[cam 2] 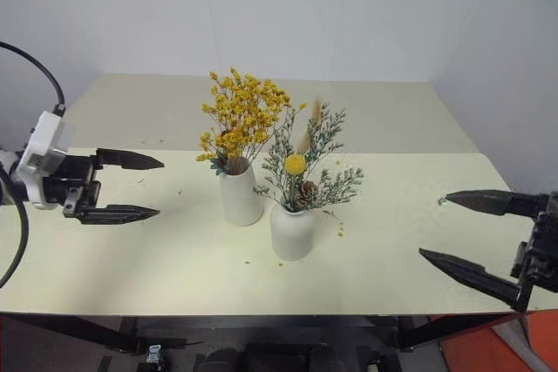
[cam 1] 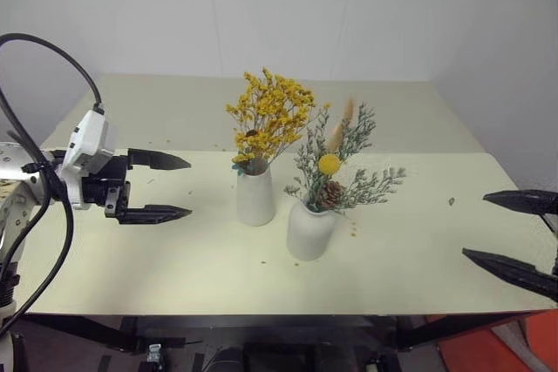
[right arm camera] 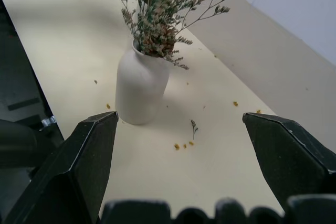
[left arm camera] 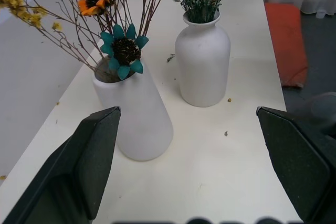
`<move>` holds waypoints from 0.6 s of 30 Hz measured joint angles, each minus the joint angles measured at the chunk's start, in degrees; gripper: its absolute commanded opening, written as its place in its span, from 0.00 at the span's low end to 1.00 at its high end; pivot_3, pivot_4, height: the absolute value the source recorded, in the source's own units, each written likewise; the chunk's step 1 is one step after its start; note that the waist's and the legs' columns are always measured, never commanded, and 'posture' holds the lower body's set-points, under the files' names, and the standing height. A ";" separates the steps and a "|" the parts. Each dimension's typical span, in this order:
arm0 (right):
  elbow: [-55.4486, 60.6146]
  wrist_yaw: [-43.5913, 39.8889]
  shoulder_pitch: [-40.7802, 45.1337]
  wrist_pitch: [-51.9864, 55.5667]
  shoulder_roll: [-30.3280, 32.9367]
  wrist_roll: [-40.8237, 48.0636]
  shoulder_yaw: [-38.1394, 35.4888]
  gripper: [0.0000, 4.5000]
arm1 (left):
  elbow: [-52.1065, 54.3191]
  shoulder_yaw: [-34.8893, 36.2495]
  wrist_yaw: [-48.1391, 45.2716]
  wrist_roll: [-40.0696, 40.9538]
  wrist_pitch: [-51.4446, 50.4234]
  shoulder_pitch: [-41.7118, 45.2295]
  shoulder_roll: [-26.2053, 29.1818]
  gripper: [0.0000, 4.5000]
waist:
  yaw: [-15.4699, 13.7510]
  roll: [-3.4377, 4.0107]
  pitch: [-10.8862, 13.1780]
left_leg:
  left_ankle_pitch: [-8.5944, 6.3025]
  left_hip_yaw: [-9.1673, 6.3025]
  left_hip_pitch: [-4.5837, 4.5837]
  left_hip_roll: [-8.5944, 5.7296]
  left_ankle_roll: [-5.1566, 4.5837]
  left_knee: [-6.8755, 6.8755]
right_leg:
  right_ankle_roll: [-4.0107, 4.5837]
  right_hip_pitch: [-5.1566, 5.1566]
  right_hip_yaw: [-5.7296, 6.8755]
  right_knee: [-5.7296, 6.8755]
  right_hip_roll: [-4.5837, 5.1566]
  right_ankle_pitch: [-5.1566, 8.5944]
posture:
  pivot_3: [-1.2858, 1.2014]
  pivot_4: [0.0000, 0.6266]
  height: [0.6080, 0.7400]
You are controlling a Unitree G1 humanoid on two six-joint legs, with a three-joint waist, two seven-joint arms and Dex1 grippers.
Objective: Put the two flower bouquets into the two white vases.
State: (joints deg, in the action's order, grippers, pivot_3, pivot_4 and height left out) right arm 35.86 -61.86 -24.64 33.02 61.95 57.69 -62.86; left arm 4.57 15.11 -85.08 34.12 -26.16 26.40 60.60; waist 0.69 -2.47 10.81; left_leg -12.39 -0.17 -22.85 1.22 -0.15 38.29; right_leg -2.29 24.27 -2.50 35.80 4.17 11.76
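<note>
Matte white ceramic on both vases: the taller tapered vase (cam 1: 255, 195) already carries the mustard-yellow bouquet (cam 1: 268, 116), and the shorter round vase (cam 1: 309, 230) carries the grey-green bouquet (cam 1: 342, 163) with its yellow ball flower. Both stand near the middle of the pale surface (cam 1: 418, 250), the round one just beside the tall one. From the left tool (cam 1: 159, 186), the tall vase lies straight ahead of the fingertips with a bare gap between; from the right tool (cam 2: 466, 234), the round vase sits well off in front. Both tools are released, jaws spread wide and holding nothing, so the task looks done.

Judging by looks, the dried bunches are very light and brittle; crumbs of blossom already lie scattered on the surface around the vases, so any squeeze on the heads would likely shed more. The thin brown stems are the place to grasp, low down near the vase mouth, with a gentle pinch. The vases seem heavier, smooth and hard, likely slippery between bare fingers; the narrow neck of the round one would offer the surest hold, while the tall cone could tip if nudged high up
</note>
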 measured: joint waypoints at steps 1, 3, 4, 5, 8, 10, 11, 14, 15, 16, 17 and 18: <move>-0.50 -0.12 0.44 0.89 0.28 -0.04 0.02 1.00 | 0.03 0.23 0.05 0.00 0.02 -0.70 0.01 1.00 | -0.01 0.00 0.00 | 0.00 0.00 -0.02 0.00 0.00 0.00 | 0.00 0.01 0.00 0.00 0.00 0.00 | 0.52 0.24 1.00; -1.83 -0.88 1.82 1.53 0.66 -0.29 0.20 1.00 | 0.86 1.22 0.64 0.16 -0.37 -2.32 0.06 1.00 | 0.01 0.00 0.00 | 0.00 0.01 -0.05 -0.01 0.00 0.00 | 0.00 0.03 0.00 -0.02 0.02 0.00 | 0.52 0.24 1.00; -2.71 -1.33 2.78 1.54 0.95 -0.60 0.49 1.00 | 1.72 1.84 1.02 0.65 -0.66 -2.93 0.17 1.00 | 0.01 -0.01 0.00 | 0.00 0.01 -0.06 -0.01 0.00 0.00 | -0.01 0.03 0.00 -0.04 0.02 0.00 | 0.52 0.24 1.00; -3.24 -1.55 3.98 1.53 1.17 -0.95 0.92 1.00 | 2.55 2.52 1.34 1.29 -1.23 -3.39 0.41 1.00 | 0.00 -0.01 0.00 | 0.00 0.01 -0.06 -0.01 0.00 0.00 | -0.01 0.03 0.00 -0.04 0.03 0.00 | 0.52 0.24 1.00; -4.89 -1.66 7.31 1.52 1.55 -1.85 3.15 1.00 | 4.14 5.20 1.56 2.49 -2.43 -4.42 2.28 1.00 | 0.05 -0.01 0.00 | 0.00 0.02 -0.02 -0.01 0.00 -0.01 | -0.01 0.03 0.00 -0.03 0.03 0.00 | 0.52 0.24 1.00; -5.04 -1.87 8.90 1.52 1.55 -1.89 4.42 1.00 | 4.16 6.58 1.56 3.11 -2.52 -4.51 3.16 1.00 | 0.04 0.02 0.01 | 0.00 0.02 -0.02 -0.01 0.00 -0.03 | 0.00 0.04 0.00 -0.03 0.03 0.01 | 0.52 0.24 1.00; -5.04 -2.00 9.83 1.52 1.55 -1.96 5.09 1.00 | 4.12 7.09 1.63 3.18 -2.50 -4.51 3.31 1.00 | 0.04 0.02 0.01 | 0.00 0.03 -0.01 -0.02 0.00 -0.03 | -0.01 0.03 0.00 -0.03 0.03 0.01 | 0.52 0.24 1.00; -4.84 -2.24 11.46 1.53 1.55 -2.32 5.91 1.00 | 3.48 7.50 1.95 3.21 -2.36 -4.54 3.32 1.00 | -0.02 0.02 0.01 | 0.00 0.03 -0.03 -0.02 0.00 -0.03 | -0.01 0.04 0.00 -0.04 0.04 0.01 | 0.52 0.24 1.00; -4.87 -2.28 12.08 1.53 1.55 -2.47 6.03 1.00 | 3.50 7.50 2.05 3.21 -2.34 -4.57 3.32 1.00 | -0.07 0.01 0.01 | 0.00 0.03 -0.04 -0.03 0.00 -0.03 | -0.01 0.03 0.01 -0.04 0.04 0.01 | 0.52 0.24 1.00; -4.84 -2.31 12.50 1.53 1.56 -2.53 6.03 1.00 | 3.51 7.50 2.19 3.21 -2.24 -4.63 3.32 1.00 | -0.09 0.02 0.01 | 0.00 0.03 -0.04 -0.03 0.00 -0.03 | -0.01 0.03 0.01 -0.04 0.05 0.01 | 0.52 0.24 1.00; -4.81 -2.38 12.66 1.53 1.56 -2.64 6.06 1.00 | 3.54 7.51 2.33 3.21 -1.97 -4.85 3.31 1.00 | -0.09 0.02 0.01 | 0.00 0.03 -0.04 -0.03 0.00 -0.03 | -0.02 0.03 0.01 -0.04 0.06 0.01 | 0.52 0.24 1.00; -4.66 -2.39 12.67 1.53 1.54 -3.01 6.10 1.00 | 3.55 7.50 2.37 3.19 -1.45 -5.23 3.24 1.00 | -0.06 0.02 0.01 | 0.00 0.03 -0.04 -0.04 0.00 -0.03 | -0.02 0.04 0.00 -0.04 0.06 0.01 | 0.52 0.24 1.00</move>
State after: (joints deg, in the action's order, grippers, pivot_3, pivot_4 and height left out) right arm 31.20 -64.26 -11.97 34.55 63.49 54.68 -56.76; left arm 8.11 22.61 -82.71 37.31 -27.61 21.17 63.84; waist 0.64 -2.45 10.81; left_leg -12.39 -0.14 -22.89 1.18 -0.15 38.26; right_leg -2.31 24.30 -2.50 35.76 4.23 11.77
